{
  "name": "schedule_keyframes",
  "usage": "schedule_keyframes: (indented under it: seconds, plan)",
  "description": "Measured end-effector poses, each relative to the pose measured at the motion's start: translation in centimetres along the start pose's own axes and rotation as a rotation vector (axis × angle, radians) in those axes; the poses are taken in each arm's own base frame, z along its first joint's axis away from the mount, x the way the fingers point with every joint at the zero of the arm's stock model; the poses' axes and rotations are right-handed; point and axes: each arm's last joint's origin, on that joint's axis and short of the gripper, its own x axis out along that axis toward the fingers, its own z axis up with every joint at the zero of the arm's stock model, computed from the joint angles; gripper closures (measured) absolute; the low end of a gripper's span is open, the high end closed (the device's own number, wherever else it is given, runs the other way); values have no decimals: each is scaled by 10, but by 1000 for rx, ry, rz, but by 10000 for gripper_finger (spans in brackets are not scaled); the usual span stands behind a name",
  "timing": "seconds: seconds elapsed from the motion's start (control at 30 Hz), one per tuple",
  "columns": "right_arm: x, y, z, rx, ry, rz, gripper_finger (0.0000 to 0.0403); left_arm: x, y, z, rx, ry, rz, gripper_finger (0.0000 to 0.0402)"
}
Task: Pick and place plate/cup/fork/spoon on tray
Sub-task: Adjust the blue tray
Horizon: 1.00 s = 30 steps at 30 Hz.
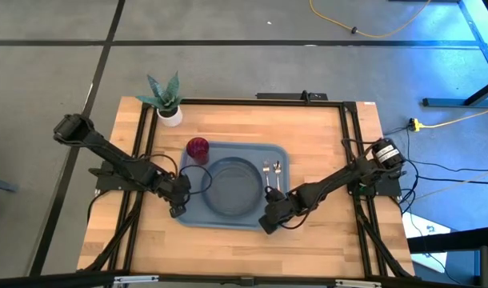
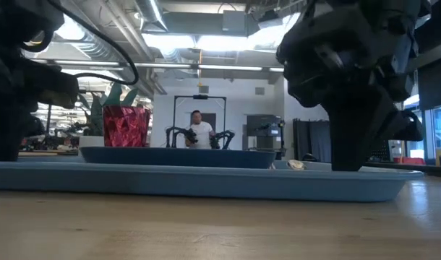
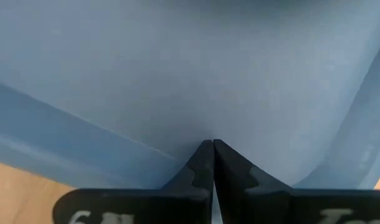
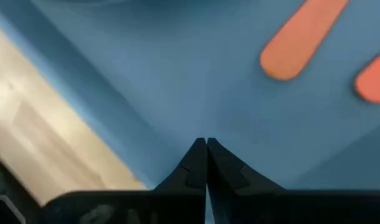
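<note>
Plate, cup, fork and spoon all sit on the tray. Left gripper at the tray's near-left corner, right gripper at its near-right edge. Both pairs of jaws are closed, holding nothing.

Robotics lab: exposed ceiling ducts, strip lights, another arm rig beside a person.

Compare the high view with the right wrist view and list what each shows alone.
Only the high view shows the whole plate, the dark red cup, the left claw at the tray's near-left corner, and the potted plant. Only the right wrist view shows two orange handles and the right claw fingers pressed shut over the tray floor. Both show the tray and the wooden table.
</note>
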Motion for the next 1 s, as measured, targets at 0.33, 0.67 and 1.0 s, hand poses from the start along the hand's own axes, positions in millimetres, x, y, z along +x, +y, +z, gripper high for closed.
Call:
schedule_keyframes:
  seconds: [0.33, 0.67, 1.0]
  plan:
    - [11, -5, -1, 11, 22, -54, 399, 6, 2, -1, 14, -45, -49, 401]
    - [10, -10, -3, 20, 34, -110, 399, 7, 4, 10, -12, -87, -89, 401]
    - [9, -18, -4, 30, 34, -203, 399, 7, 8, 21, -16, -144, -91, 401]
